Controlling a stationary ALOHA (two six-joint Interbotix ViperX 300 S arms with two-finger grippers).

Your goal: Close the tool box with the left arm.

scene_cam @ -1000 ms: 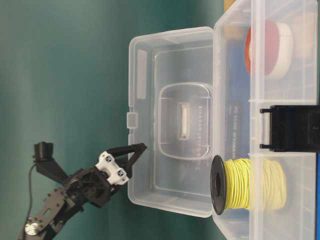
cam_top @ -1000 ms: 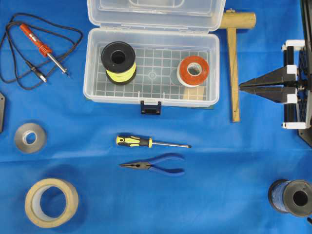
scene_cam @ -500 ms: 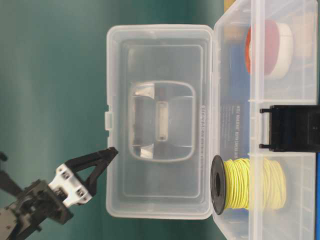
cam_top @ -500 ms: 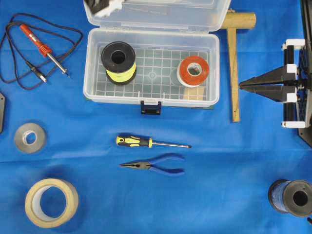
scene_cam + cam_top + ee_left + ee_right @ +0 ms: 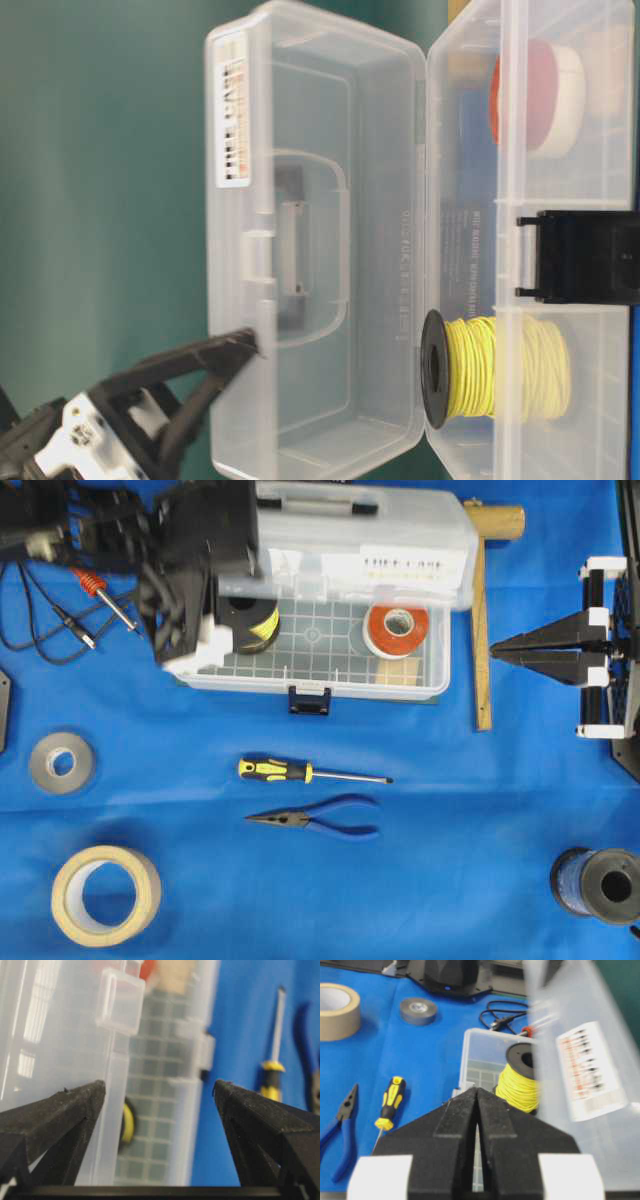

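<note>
The left arm (image 5: 190, 590) looks blurry from above and hides the tool box's (image 5: 400, 680) far left corner. Its jaws are wide open and hold nothing. The half-shut clear lid (image 5: 300, 250) sits against one of its fingers (image 5: 65, 1110). The right gripper (image 5: 505, 655) is squeezed shut, far off to the right.

My left pincer (image 5: 159, 1091) has its jaws spread wide, nothing between the tips. The tool box (image 5: 312, 670) lid (image 5: 300, 250), half lowered, is hard against my one finger (image 5: 215, 352) and fills that whole side. Under the lid, a yellow wire spool (image 5: 490, 368) and an orange tape roll (image 5: 396, 626) stand up from the floor of the box. Beyond its front wall: bare blue cloth (image 5: 480, 810), then a screwdriver (image 5: 310, 772) and pliers (image 5: 318, 819). Behind my arm lies the soldering iron (image 5: 100, 588) and its looped cable. Far side: wooden mallet (image 5: 482, 610), right gripper (image 5: 505, 652) parked well apart.
</note>
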